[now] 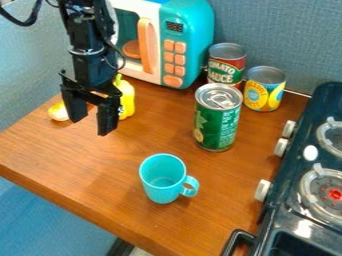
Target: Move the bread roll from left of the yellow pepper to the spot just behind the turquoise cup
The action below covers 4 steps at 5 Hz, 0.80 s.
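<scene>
Standing upright, as it seems, near the toy microwave [194, 37], the yellow toy [127, 100] lies on the microwave side of the black gripper [91, 126], whose fingers are well apart and hold nothing. Farther from the microwave are the turquoise cup [160, 182] (handle toward the stove [294, 202]) and the wooden table's [67, 172] front edge.

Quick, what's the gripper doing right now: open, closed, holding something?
Black two-finger gripper: open, fingers apart, nothing held, above the brown wooden tabletop near the bright yellow object.
</scene>
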Tool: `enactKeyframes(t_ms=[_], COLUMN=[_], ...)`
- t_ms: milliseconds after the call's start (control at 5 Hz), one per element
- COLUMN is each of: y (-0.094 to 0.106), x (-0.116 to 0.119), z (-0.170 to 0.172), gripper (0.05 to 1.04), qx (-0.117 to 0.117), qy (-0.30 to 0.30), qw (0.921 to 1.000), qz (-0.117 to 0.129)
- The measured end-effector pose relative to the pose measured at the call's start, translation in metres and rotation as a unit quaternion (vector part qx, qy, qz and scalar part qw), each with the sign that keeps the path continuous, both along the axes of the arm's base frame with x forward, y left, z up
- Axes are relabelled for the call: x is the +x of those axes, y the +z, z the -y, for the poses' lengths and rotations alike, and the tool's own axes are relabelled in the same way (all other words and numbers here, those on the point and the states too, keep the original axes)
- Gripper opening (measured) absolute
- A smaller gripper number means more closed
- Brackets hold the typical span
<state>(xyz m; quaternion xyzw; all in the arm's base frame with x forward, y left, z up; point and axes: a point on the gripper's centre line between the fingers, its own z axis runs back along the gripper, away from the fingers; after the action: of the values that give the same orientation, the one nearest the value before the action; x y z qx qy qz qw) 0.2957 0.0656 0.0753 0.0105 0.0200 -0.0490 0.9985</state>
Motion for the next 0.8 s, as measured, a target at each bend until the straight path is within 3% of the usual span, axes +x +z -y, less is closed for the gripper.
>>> enactKeyframes(t_ms=[200, 600, 800], y=[-0.009, -0.012, -0.009], x=[-0.003, -0.006, -0.001], z=[0.001, -0.040, -0.056], gripper=[1.001, 1.001, 1.001], qx=[-0.003, 0.004, 0.015], qy=[-0.001, 0.049, 0.037], qw=[0.9999, 0.9984, 0.9991], qz=[-0.016, -0.028, -0.012])
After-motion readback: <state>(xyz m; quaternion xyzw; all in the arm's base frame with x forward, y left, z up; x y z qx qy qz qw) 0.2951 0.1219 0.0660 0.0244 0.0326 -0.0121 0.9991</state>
